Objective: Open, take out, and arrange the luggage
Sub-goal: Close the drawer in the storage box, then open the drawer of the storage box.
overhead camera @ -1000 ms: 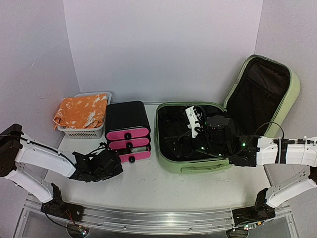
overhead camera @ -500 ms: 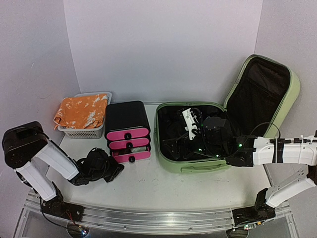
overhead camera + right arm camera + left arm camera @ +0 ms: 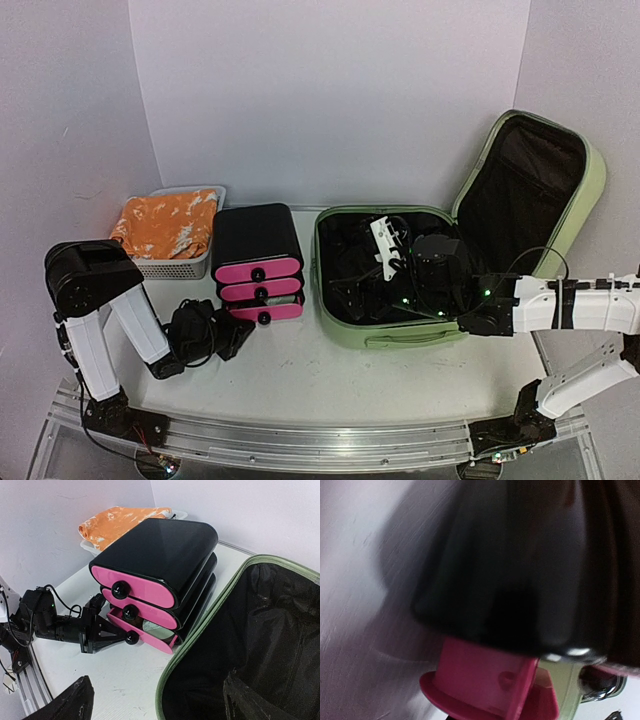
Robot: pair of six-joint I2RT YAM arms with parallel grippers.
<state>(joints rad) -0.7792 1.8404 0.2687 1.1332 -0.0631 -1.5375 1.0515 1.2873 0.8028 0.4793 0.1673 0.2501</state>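
Note:
The light-green luggage (image 3: pixel 400 335) lies open on the right, its lid (image 3: pixel 585 190) standing up and its black lining (image 3: pixel 270 630) showing. My right gripper (image 3: pixel 415 275) hangs over the open shell, open and empty. Its two dark fingertips (image 3: pixel 70 702) sit at the bottom of the right wrist view, wide apart. My left gripper (image 3: pixel 107 636) lies low on the table with its tips at the knob (image 3: pixel 131 638) of the pulled-out bottom drawer (image 3: pixel 270 313), shut on it. The left wrist view is blurred and shows the black box and a pink drawer edge (image 3: pixel 485 680).
A black drawer box with pink fronts (image 3: pixel 257 250) stands left of the suitcase. Something pale lies in its bottom drawer (image 3: pixel 155 627). A white basket (image 3: pixel 170 262) holding orange cloth (image 3: pixel 165 222) stands at the back left. White walls close the back and sides.
My left arm's upper links have swung up and to the right, while its gripper stayed at the bottom drawer. The right gripper shifted slightly inside the suitcase.

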